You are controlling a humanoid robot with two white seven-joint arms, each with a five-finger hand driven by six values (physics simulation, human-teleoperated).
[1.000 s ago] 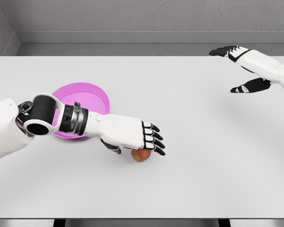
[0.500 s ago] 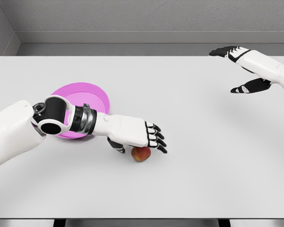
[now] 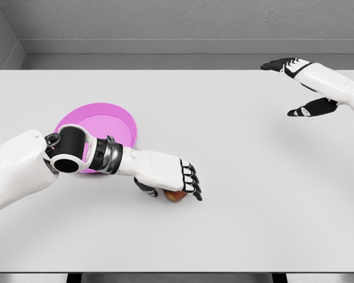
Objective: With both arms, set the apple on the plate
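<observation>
Since a second ago the left robot hand (image 3: 176,181) has dropped lower over the apple (image 3: 176,196), fingers curling around it without clearly gripping. Sitting on the worktop (image 3: 236,177) right of the pink plate (image 3: 109,121), the apple could roll free if squeezed off-centre. The right robot hand (image 3: 298,85) hangs open near the far right corner.

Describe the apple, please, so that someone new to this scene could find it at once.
On the white table, look just right of the pink plate, under the left hand. The apple is the small reddish round thing peeking out beneath the curled fingers, the only fruit there.
</observation>
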